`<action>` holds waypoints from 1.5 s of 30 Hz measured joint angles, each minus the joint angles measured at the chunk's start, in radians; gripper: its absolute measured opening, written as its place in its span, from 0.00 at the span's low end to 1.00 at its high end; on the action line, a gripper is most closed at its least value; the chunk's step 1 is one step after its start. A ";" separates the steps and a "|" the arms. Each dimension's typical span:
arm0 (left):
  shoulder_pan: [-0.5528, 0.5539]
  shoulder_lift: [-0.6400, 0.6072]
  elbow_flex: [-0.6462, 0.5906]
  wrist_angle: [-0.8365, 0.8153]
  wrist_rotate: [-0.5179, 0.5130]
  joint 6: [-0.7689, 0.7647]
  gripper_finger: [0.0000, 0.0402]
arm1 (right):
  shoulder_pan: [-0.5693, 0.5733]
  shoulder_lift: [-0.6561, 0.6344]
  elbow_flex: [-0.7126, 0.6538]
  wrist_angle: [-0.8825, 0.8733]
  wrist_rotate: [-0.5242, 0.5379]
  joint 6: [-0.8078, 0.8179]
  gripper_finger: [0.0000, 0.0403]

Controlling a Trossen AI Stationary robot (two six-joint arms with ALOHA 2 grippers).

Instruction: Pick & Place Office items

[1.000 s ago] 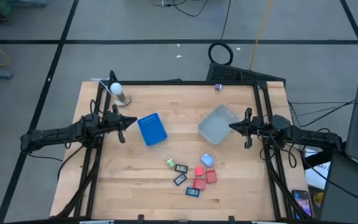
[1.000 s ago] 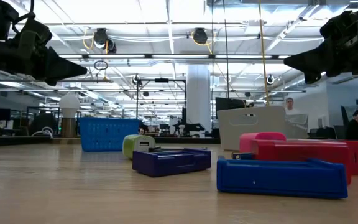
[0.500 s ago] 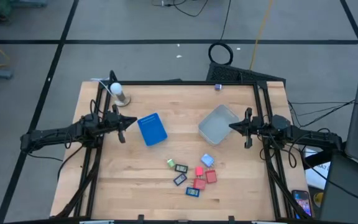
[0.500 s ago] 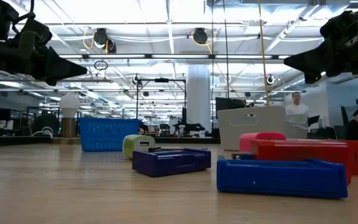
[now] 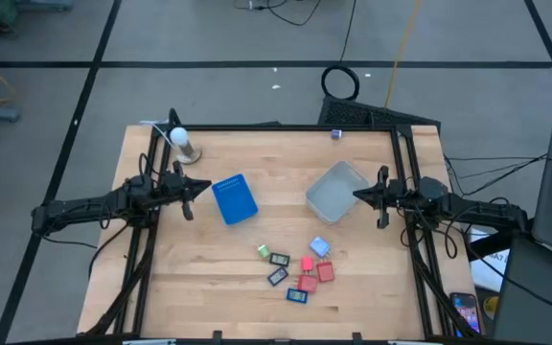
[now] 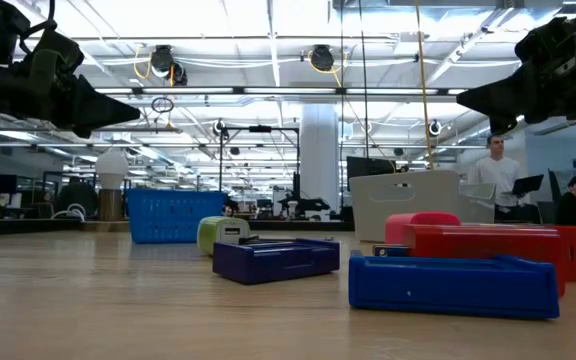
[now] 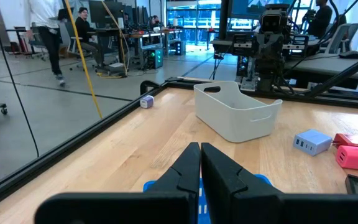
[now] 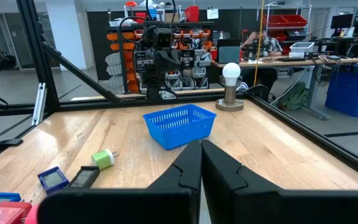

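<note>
Left gripper (image 5: pixel 197 187) closed and empty beside the blue tray (image 5: pixel 235 199), right gripper (image 5: pixel 359 195) closed and empty at the clear tub (image 5: pixel 335 190), office items (image 5: pixel 298 265) clustered on the table (image 5: pixel 209 278) between the 2 arms, nearer the front edge.

- The counter (image 5: pixel 218 264) is light brown wood with thin lines in it.
- The basket (image 5: pixel 235 199) is bright blue with a mesh of little holes.
- The tub (image 5: pixel 336 190) is pale, whitish grey.
- Two blocks (image 5: pixel 316 272) are red, and one beside them (image 5: pixel 307 263) is pink.
- One block (image 5: pixel 319 247) is light blue.
- One small piece (image 5: pixel 264 251) is light green.
- The flat pieces (image 5: pixel 278 276) are dark, with green or blue on them.
- The light bulb (image 5: pixel 177 136) is white on a grey stand.
- Both arms are black, and so are the left tool (image 5: pixel 188 196) and the right tool (image 5: pixel 360 196).
- The floor (image 5: pixel 209 38) is grey with black lines.
</note>
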 joint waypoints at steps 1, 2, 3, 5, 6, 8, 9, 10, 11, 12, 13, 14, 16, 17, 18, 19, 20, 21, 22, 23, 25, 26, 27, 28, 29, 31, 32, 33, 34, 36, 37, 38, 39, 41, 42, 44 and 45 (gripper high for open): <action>0.000 0.000 0.000 0.000 0.000 0.000 0.04 | 0.000 0.000 0.000 0.000 0.000 0.000 0.00; 0.000 0.000 0.000 0.000 0.000 0.000 0.04 | 0.000 0.000 0.000 0.000 0.000 0.000 0.00; 0.000 0.000 0.000 0.000 0.000 0.000 0.04 | 0.000 0.000 0.000 0.000 0.000 0.000 0.00; 0.000 0.000 0.000 0.000 0.000 0.000 0.04 | 0.000 0.000 0.000 0.000 0.000 0.000 0.00; 0.000 0.000 0.000 0.000 0.000 0.000 0.04 | 0.000 0.000 0.000 0.000 0.000 0.000 0.00; 0.000 0.000 0.000 0.000 0.000 0.000 0.04 | 0.000 0.000 0.000 0.000 0.000 0.000 0.00; 0.000 0.000 0.000 0.000 0.000 0.000 0.04 | 0.000 0.000 0.000 0.000 0.000 0.000 0.00; 0.000 0.000 0.000 0.000 0.000 0.000 0.04 | 0.000 0.000 0.000 0.000 0.000 0.000 0.00; 0.000 0.000 0.000 0.000 0.000 0.000 0.04 | 0.000 0.000 0.000 0.000 0.000 0.000 0.00; 0.000 0.000 0.000 0.000 0.000 0.000 0.04 | 0.000 0.000 0.000 0.000 0.000 0.000 0.00; 0.000 0.000 0.000 0.006 0.000 0.000 0.04 | 0.000 0.000 0.000 0.000 0.000 0.000 0.00; 0.000 0.000 0.000 0.020 0.000 0.000 0.04 | 0.000 0.000 0.000 0.000 0.000 0.000 0.00; 0.000 -0.001 0.000 0.054 0.000 -0.010 0.04 | 0.000 0.000 0.000 0.002 0.000 0.000 0.00; 0.000 -0.001 0.000 0.063 0.001 -0.028 0.04 | 0.000 0.000 0.000 0.006 0.000 0.000 0.00; 0.000 0.000 0.000 0.075 0.007 -0.054 0.04 | 0.000 0.000 0.000 0.010 0.000 0.000 0.00; 0.000 0.000 0.000 0.093 0.010 -0.080 0.04 | 0.000 0.000 0.000 0.016 -0.001 0.000 0.00; 0.000 0.000 0.000 0.111 0.010 -0.104 0.04 | 0.000 0.000 0.000 0.025 -0.002 0.000 0.00; 0.000 -0.001 0.000 0.125 0.010 -0.131 0.04 | 0.000 0.000 0.000 0.038 -0.002 0.000 0.00; 0.000 -0.001 0.000 0.134 0.010 -0.159 0.04 | 0.000 0.000 0.000 0.048 -0.002 0.000 0.00; 0.000 0.000 0.000 0.144 0.011 -0.185 0.04 | 0.000 0.000 0.000 0.055 -0.003 0.000 0.00; 0.000 -0.001 0.000 0.158 0.011 -0.235 0.04 | 0.000 0.000 0.000 0.065 -0.003 0.000 0.00; 0.000 -0.001 0.000 0.159 0.011 -0.253 0.04 | 0.000 0.000 0.000 0.068 -0.003 0.000 0.00; 0.000 0.000 0.000 0.158 0.010 -0.264 0.04 | 0.000 0.000 0.000 0.067 -0.003 0.000 0.00; 0.000 0.000 0.000 0.158 0.009 -0.267 0.04 | 0.000 0.000 0.000 0.067 -0.003 0.000 0.00; 0.000 0.000 0.000 0.159 0.009 -0.258 0.04 | 0.000 0.000 0.000 0.066 -0.003 0.000 0.00; 0.000 0.000 0.000 0.159 0.006 -0.215 0.04 | 0.000 0.000 0.000 0.066 -0.003 0.000 0.00; 0.000 0.000 0.000 0.161 0.003 -0.199 0.04 | 0.000 0.000 0.000 0.066 -0.003 0.000 0.00; 0.000 0.000 0.000 0.165 -0.003 -0.196 0.04 | 0.000 0.000 0.000 0.066 -0.005 0.000 0.00; 0.000 0.000 0.002 0.164 -0.010 -0.196 0.04 | 0.000 0.000 0.000 0.066 -0.005 0.000 0.00; 0.000 0.000 0.003 0.166 -0.017 -0.197 0.04 | 0.001 0.001 0.000 0.054 -0.008 0.027 0.00; 0.000 0.000 0.003 0.166 -0.017 -0.180 0.04 | 0.003 0.002 0.000 0.039 -0.018 0.058 0.00; 0.000 0.000 0.003 0.162 -0.017 -0.143 0.04 | 0.004 0.006 0.000 0.032 -0.029 0.066 0.00; 0.000 0.000 0.003 0.153 -0.017 -0.102 0.04 | 0.005 0.014 0.000 0.037 -0.034 0.059 0.00; -0.003 0.000 0.003 0.126 -0.016 -0.045 0.04 | 0.004 0.028 0.000 0.035 -0.057 0.049 0.00; -0.004 0.000 0.003 0.118 -0.017 -0.037 0.04 | 0.004 0.037 0.000 0.037 -0.076 0.052 0.00; -0.005 0.000 0.004 0.115 -0.017 -0.034 0.04 | 0.005 0.058 0.000 0.039 -0.123 0.067 0.00; -0.005 0.000 0.004 0.108 -0.018 -0.044 0.04 | 0.005 0.069 0.000 0.042 -0.141 0.071 0.00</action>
